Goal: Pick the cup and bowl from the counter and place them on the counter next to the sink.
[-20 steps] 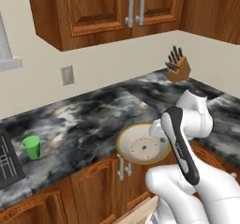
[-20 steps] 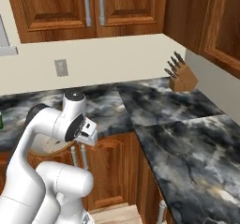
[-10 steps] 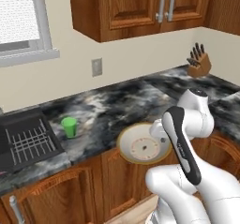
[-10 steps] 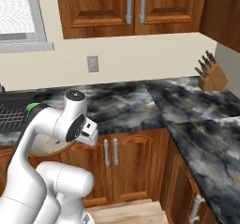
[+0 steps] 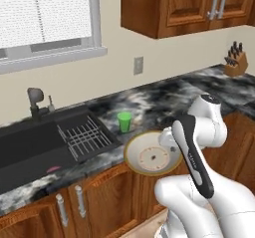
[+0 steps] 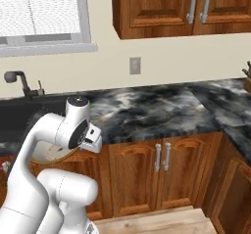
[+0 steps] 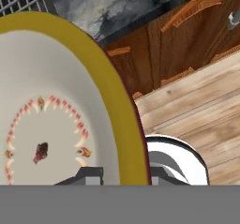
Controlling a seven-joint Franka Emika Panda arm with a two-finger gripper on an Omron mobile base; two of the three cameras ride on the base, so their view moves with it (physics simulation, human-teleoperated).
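Left base view, one bowl (image 5: 152, 155) clamped at its rim by gripper (image 7: 123, 174), one green cup (image 5: 124, 122) beyond it, no readable writing.

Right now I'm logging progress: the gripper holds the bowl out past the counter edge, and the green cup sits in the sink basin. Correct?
Not quite. In the left base view the cup stands on the counter beside the sink, not in it. The gripper does hold the bowl past the edge.

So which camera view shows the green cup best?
The left base view: the cup stands whole and upright on the counter, beside the sink. The right base view shows a sliver behind the arm; the hand view a green trace.
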